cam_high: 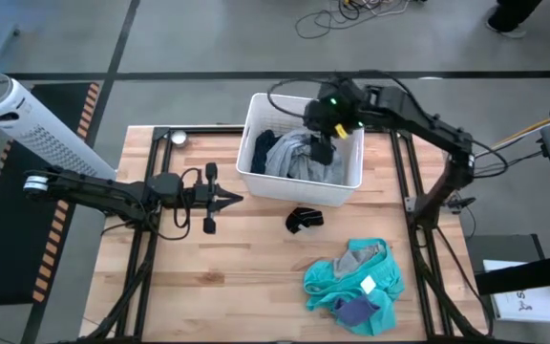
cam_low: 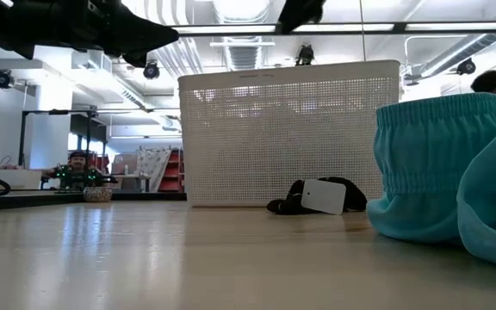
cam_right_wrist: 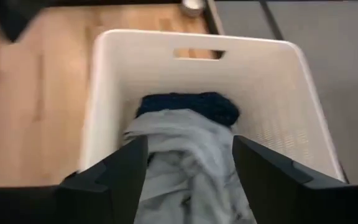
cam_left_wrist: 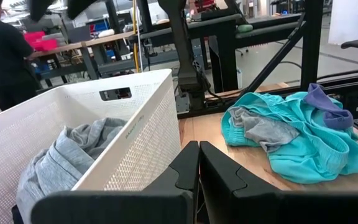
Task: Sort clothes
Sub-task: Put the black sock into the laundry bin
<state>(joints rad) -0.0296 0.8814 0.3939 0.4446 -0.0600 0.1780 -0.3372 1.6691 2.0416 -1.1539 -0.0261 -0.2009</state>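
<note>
Right end effector (cam_high: 325, 134) is hanging over the white basket (cam_high: 256, 115) with its fingers (cam_right_wrist: 117, 171) spread wide and nothing between them — the wrist view is looking straight down past them onto a grey garment (cam_right_wrist: 179, 155) lying in the basket, with a dark navy one (cam_right_wrist: 188, 106) tucked beyond it against the handle wall. From above, the same grey garment (cam_high: 294, 158) is filling most of the basket's middle, the dark one (cam_high: 264, 143) sitting toward the left side.

Left end effector (cam_high: 229, 199) is waiting high above the left half of the tabletop (cam_high: 246, 277), pointing at the basket's left wall, and its two fingers (cam_left_wrist: 185, 165) are pressed together, holding nothing (the wrist view is showing them tip to tip, just beside the basket wall (cam_left_wrist: 148, 143)).

Out on the tabletop, a bright teal garment (cam_high: 347, 282) is lying crumpled near the front right, with a grey piece (cam_high: 361, 256) resting on its upper part, a white label (cam_high: 367, 284) showing on it, and a small purple-blue piece (cam_high: 356, 311) at its front edge. A small black item (cam_high: 304, 219) is sitting between the basket and the teal pile — in the low view it is carrying a white tag (cam_low: 324, 196).
</note>
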